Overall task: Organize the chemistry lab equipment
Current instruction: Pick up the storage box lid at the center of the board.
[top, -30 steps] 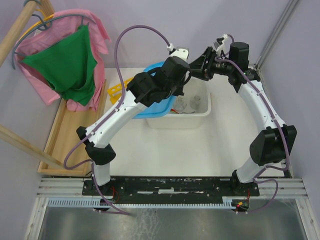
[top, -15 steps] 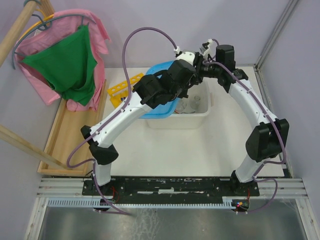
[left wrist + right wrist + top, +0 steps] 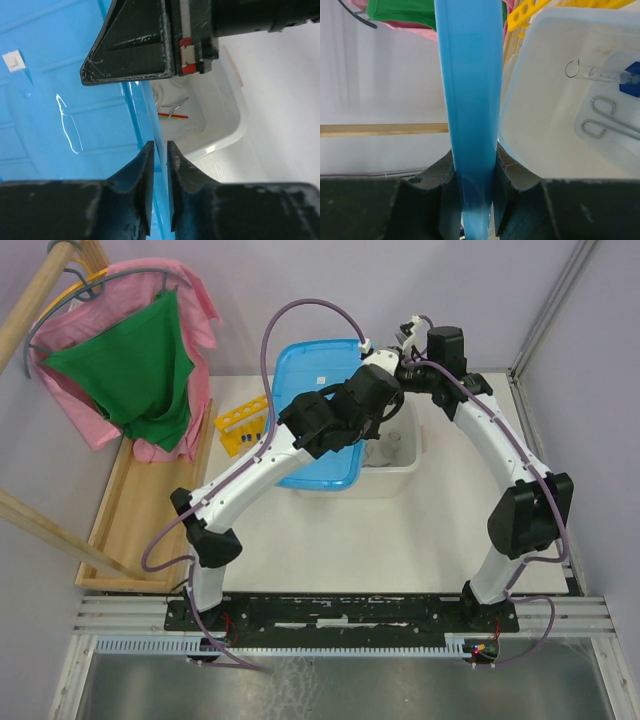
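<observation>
The flat blue lid [image 3: 318,390] lies tilted over the left side of the white tub [image 3: 405,468], and both arms meet at its far right corner. My left gripper [image 3: 160,145] stands nearly shut around the lid's rim [image 3: 60,100]. My right gripper [image 3: 474,156] is shut on the lid's edge [image 3: 467,75], which fills the gap between its fingers. Inside the tub [image 3: 540,130] lie metal tongs [image 3: 600,122] and a clear blue-capped tube [image 3: 607,75]. A thin coloured rod [image 3: 173,116] also rests on the tub floor. The yellow tube rack [image 3: 240,423] stands left of the lid.
A wooden rack [image 3: 130,505] runs along the table's left side, with pink and green clothes [image 3: 135,365] hanging over it. A metal frame post [image 3: 545,315] rises at the back right. The tub's right wall [image 3: 235,107] borders bare white tabletop.
The right gripper swung left and closed on the lid's rim. The left arm lowered the lid slightly, covering more of the tub. Its jaws eased slightly.
</observation>
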Robot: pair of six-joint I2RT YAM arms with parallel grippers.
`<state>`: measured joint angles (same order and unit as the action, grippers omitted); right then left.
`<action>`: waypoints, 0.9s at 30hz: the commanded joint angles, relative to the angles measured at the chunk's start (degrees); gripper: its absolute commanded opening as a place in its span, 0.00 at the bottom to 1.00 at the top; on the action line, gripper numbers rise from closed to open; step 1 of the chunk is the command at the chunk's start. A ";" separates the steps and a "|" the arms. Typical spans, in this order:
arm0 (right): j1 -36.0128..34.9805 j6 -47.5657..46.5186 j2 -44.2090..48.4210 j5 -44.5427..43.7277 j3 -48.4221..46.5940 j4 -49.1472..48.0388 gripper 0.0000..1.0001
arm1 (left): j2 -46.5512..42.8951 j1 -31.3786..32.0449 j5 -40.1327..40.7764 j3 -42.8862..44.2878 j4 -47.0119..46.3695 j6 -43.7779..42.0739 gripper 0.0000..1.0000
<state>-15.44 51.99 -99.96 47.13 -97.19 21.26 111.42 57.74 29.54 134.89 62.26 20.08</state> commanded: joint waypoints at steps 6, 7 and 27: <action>0.35 -1.93 -2.83 -1.54 -5.63 -5.79 0.16 | -12.86 0.04 6.01 -11.74 -15.46 -2.81 0.60; 0.64 -1.86 -3.36 -1.83 -6.76 -6.17 0.16 | -14.32 -0.21 6.93 -13.09 -16.42 -2.72 0.62; 16.63 33.66 -14.15 0.90 -17.09 -48.72 0.15 | -40.22 -28.26 -24.81 -63.05 -61.99 33.63 0.81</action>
<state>1.50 73.80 -114.61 47.59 -113.54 -8.95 70.37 33.06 17.34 79.35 18.15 38.59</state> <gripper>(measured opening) 0.317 0.808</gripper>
